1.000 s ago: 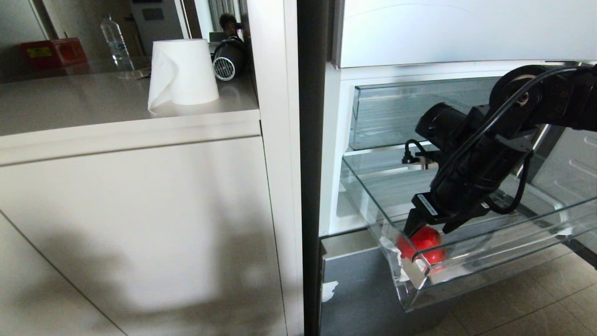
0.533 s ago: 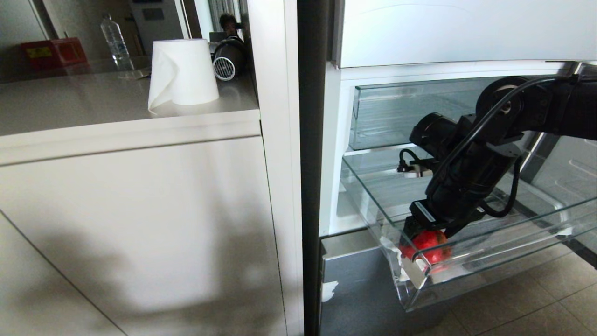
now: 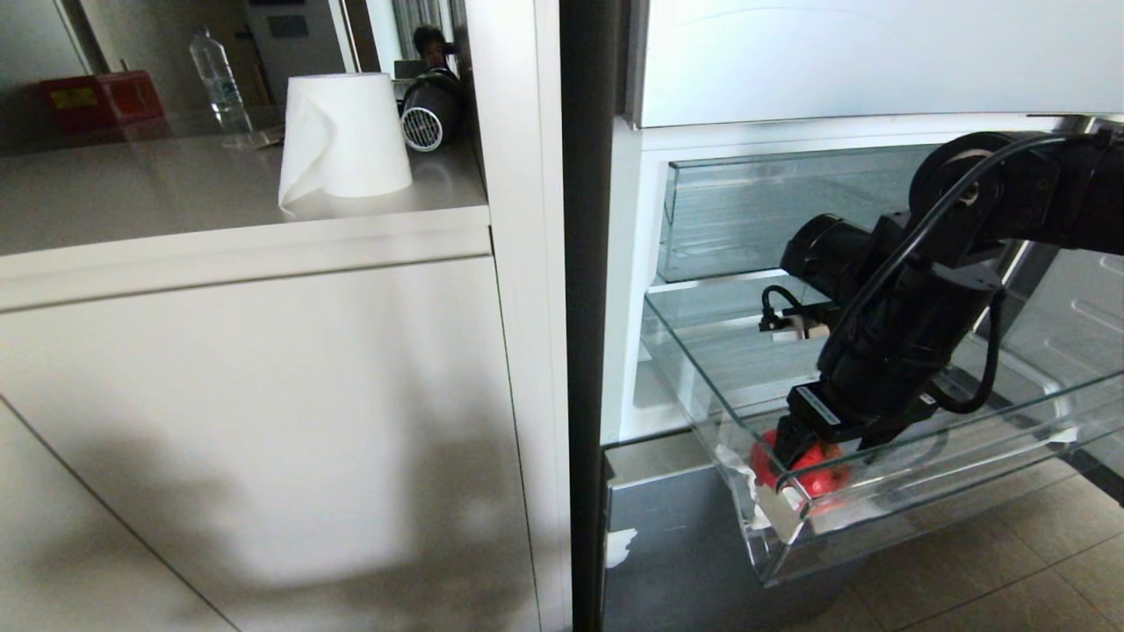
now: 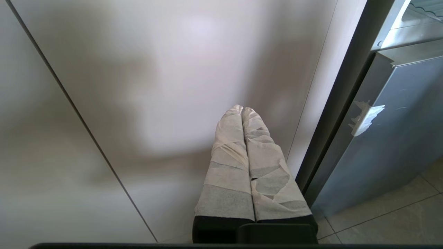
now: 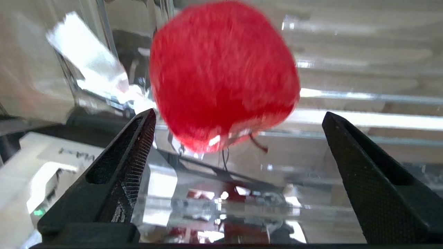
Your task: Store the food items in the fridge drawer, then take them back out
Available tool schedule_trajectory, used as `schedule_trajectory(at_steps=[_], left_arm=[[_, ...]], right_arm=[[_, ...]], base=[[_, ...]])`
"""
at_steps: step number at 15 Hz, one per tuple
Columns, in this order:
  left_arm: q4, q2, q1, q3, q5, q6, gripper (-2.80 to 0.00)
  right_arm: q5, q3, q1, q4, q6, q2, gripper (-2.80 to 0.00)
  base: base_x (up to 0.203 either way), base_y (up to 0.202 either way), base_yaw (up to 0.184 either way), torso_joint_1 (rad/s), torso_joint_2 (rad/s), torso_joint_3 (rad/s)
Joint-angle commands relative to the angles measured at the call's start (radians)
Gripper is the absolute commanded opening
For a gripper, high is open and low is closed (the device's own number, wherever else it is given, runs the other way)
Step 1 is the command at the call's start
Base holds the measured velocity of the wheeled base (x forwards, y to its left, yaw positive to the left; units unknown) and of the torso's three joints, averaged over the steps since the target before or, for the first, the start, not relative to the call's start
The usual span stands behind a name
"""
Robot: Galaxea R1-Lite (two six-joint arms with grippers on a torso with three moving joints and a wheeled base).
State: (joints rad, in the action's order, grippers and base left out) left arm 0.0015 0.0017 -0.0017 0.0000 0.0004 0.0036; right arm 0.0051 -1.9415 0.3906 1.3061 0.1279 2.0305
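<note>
1. Red fruit (image 3: pixel 812 478) is sitting in the front left corner of the clear fridge drawer (image 3: pixel 922 500), right behind the thick front lip and next to the white tape scraps (image 3: pixel 742 478).

2. Right gripper (image 5: pixel 238 138) is reaching down into that corner from above; its black fingers (image 5: pixel 138 138) are standing wide apart, and the right wrist view shows the fruit just beyond the tips, free of both pads, so nothing is being held.

3. Left gripper (image 4: pixel 247 152) is hanging parked beside the pale cabinet panel (image 4: pixel 155 86), its wrapped fingers pressed together and empty.

4. Storing looks done for this one item, since it is lying loose on the drawer floor; I am seeing no other food anywhere, so whether more is to go in cannot be told. Taking the fruit back out is probably what is left.

5. Room is tightest at the corner: the fruit is crowding the front lip and the left side wall, leaving little space for a finger on those sides. The drawer is standing pulled out with its top open, and the rest of its floor to the right is offering the freer approach. The deeper upper drawer (image 3: pixel 790 211) is sitting behind the forearm, well above.
</note>
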Motion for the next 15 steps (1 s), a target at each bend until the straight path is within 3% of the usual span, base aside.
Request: schedule_trajectory(at_steps=[1,13,14,15], left_arm=[[0.0,0.0,0.0,0.0,0.001,-0.001,-2.8],[0.0,0.0,-0.001,0.0,0.001,0.001,-2.8],[0.0,0.0,-0.001,0.0,0.001,0.001,-2.8],[0.0,0.0,-0.001,0.0,0.0,-0.001,-2.8]], right_arm=[[0.001,0.001,0.001,0.022,-0.001,-0.003,0.0],[0.001,-0.01,0.004,0.001,-0.028,0.068,0.0],[0.001,-0.01,0.004,0.001,-0.028,0.068,-2.8],[0.001,-0.011,0.004,-0.008,-0.034,0.074,-2.8]], base=[[0.0,0.0,0.0,0.0,0.0,0.0],[0.0,0.0,0.0,0.0,0.0,0.0],[0.0,0.0,0.0,0.0,0.0,0.0],[0.0,0.0,0.0,0.0,0.0,0.0]])
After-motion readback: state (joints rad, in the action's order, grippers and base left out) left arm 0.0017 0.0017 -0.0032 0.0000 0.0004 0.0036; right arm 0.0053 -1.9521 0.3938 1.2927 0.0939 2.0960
